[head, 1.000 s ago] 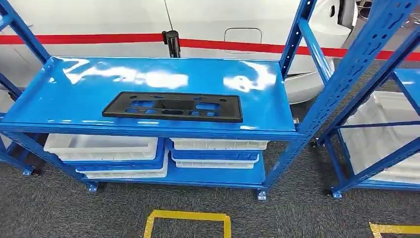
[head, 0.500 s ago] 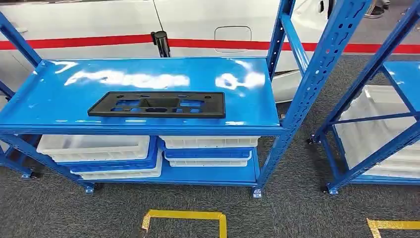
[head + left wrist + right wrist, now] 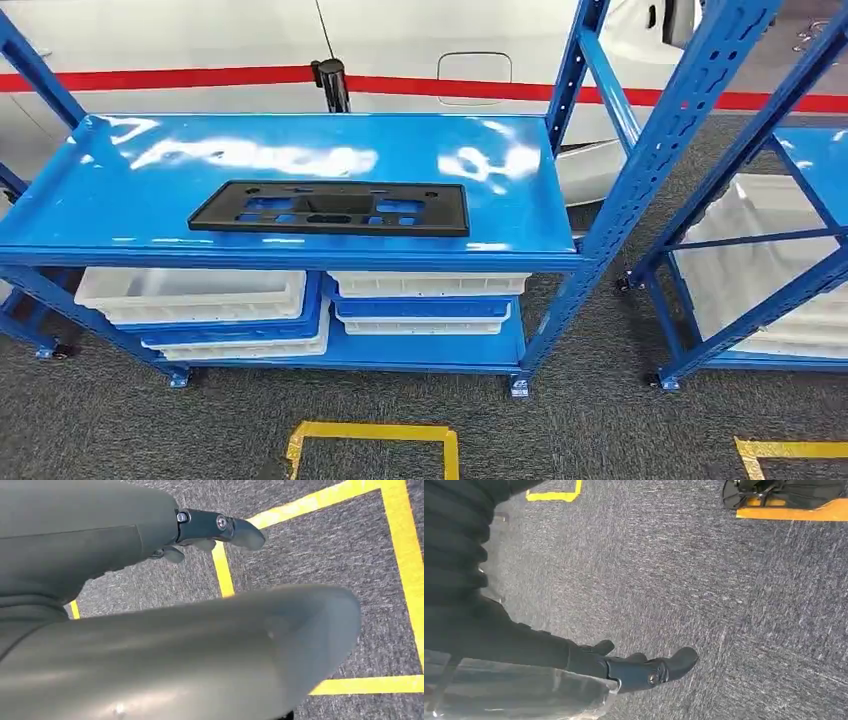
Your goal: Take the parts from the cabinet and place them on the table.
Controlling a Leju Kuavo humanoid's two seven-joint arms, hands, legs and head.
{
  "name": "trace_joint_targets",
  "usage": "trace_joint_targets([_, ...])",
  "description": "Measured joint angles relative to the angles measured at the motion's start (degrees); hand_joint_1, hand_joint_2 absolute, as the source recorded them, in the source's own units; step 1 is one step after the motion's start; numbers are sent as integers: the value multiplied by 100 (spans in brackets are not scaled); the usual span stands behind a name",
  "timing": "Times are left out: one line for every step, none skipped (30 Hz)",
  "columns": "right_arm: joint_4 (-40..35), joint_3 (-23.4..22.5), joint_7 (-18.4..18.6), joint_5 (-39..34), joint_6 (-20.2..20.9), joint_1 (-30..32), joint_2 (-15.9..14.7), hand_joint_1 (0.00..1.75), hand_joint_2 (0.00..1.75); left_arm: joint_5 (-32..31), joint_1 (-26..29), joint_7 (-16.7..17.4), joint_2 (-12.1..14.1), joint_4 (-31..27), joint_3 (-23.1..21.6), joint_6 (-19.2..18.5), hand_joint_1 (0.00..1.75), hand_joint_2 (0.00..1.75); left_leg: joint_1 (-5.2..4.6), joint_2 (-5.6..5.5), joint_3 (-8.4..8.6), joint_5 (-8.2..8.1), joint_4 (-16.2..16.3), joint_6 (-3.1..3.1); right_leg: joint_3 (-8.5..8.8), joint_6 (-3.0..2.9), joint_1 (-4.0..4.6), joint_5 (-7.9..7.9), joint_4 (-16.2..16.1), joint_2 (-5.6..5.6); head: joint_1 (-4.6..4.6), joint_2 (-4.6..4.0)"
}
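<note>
A flat black plastic part [image 3: 330, 208] with several cut-outs lies near the front middle of the blue rack's top shelf [image 3: 120, 190] in the head view. My left hand [image 3: 210, 530] hangs over the grey carpet, fingers stretched out and holding nothing. My right hand [image 3: 639, 667] also hangs above the carpet, fingers extended and empty. Both hands are far from the part.
White trays [image 3: 190, 295] sit on the rack's lower shelves. Slanted blue uprights [image 3: 660, 140] frame the rack at right, beside a second blue rack [image 3: 780, 270] with white bins. A white car body stands behind a red barrier belt. Yellow tape [image 3: 375, 435] marks the carpet.
The whole head view has shifted slightly; the camera moved. The black part stays in place on the shelf.
</note>
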Motion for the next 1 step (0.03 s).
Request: trace_joint_targets([0, 0, 9, -2, 11, -1, 0, 0, 175, -4, 0, 0, 0, 0, 0, 0, 0, 0, -4, 0, 0, 1, 0, 4, 0, 1, -9, 1, 0, 0, 4, 0])
